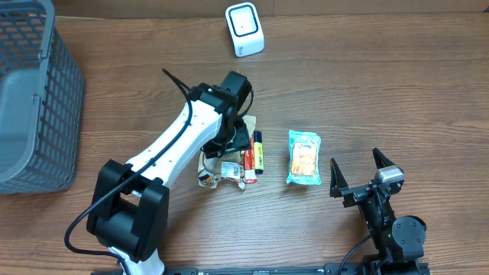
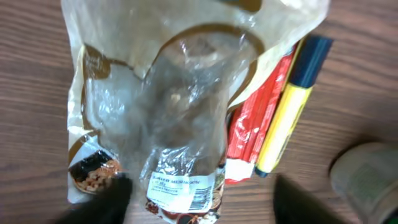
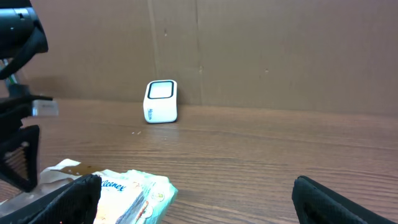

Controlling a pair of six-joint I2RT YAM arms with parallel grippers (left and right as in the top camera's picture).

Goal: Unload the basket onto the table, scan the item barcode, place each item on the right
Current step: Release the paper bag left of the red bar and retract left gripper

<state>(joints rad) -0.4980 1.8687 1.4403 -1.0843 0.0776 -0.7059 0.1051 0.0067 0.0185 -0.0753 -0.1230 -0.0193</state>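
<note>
A clear crinkled snack bag (image 2: pixel 168 112) lies on the wooden table with its white barcode label (image 2: pixel 183 186) facing up at its near end. My left gripper (image 2: pixel 199 202) hangs just over that end, open; one dark finger (image 2: pixel 115 199) is above the bag's corner and the other stands clear to the right. From overhead the left gripper (image 1: pixel 233 137) covers the bag (image 1: pixel 218 169). The white scanner (image 1: pixel 244 29) stands at the far edge, also in the right wrist view (image 3: pixel 161 101). My right gripper (image 1: pixel 357 172) rests open and holds nothing.
A red packet (image 2: pixel 261 118) and a yellow marker with a blue cap (image 2: pixel 292 99) lie against the bag's right side. A tissue pack (image 1: pixel 304 157) lies between the arms, close to the right gripper's left finger (image 3: pixel 68 199). A grey mesh basket (image 1: pixel 38 99) fills the left side.
</note>
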